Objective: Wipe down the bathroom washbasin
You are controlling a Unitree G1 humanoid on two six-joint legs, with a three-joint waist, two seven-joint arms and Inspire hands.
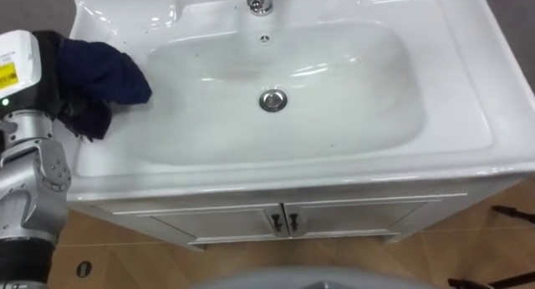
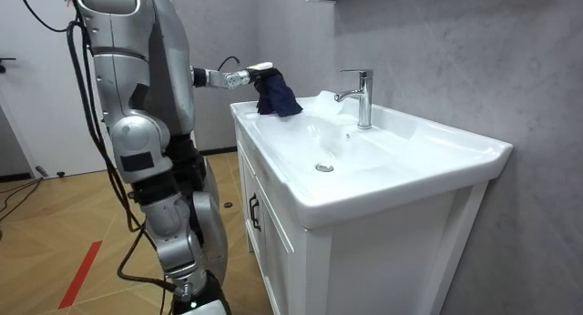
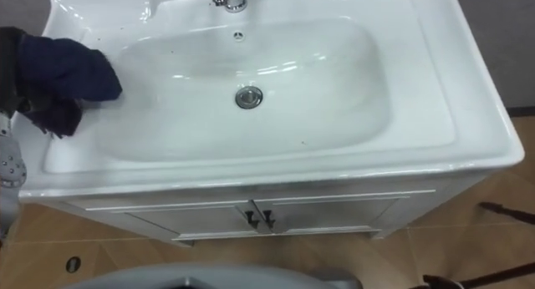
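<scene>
A white basin (image 1: 351, 97) with a chrome drain (image 1: 272, 100) and a chrome tap (image 1: 259, 0) is set in a white vanity top. A dark blue cloth (image 1: 104, 76) lies bunched on the basin's left rim, spilling a little over the bowl's edge. My left hand (image 1: 38, 68) comes in from the left and is shut on the cloth, which covers most of its fingers. In the room view the left hand (image 2: 239, 76) reaches out over the far corner of the vanity, and the cloth (image 2: 276, 95) hangs down from it onto the top. I stand upright at the front of the vanity.
Below the basin the vanity has two cabinet doors (image 1: 284, 220) with small dark handles. Small dark specks dot the bowl. A grey wall (image 2: 437, 51) runs behind the tap (image 2: 363, 96). Wooden floor (image 1: 468, 247) lies to both sides.
</scene>
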